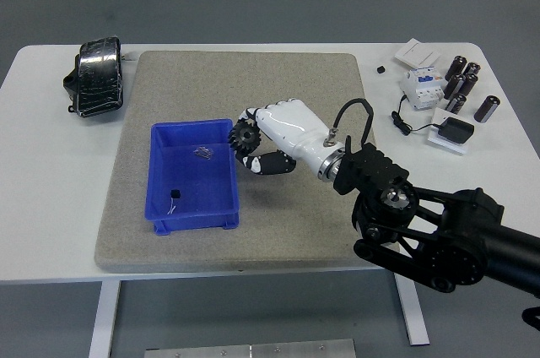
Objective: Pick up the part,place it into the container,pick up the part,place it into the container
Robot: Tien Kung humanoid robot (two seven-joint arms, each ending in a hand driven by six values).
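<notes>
My right hand [257,143], white with black fingertips, reaches in from the lower right and is shut on a large black gear [245,133]. The gear hangs at the right rim of the blue container [192,175], just above its upper right corner. Inside the container lie a small metal piece [203,153] and a tiny black part [174,194]. The small black gear seen earlier is hidden, probably under the hand. The left arm is out of view.
A grey felt mat [245,155] covers the table middle. A black wrapped bundle [95,78] sits at the far left. Black cylinders [462,85], a white breaker [421,85], white plates [418,53] and a black adapter [456,131] crowd the far right.
</notes>
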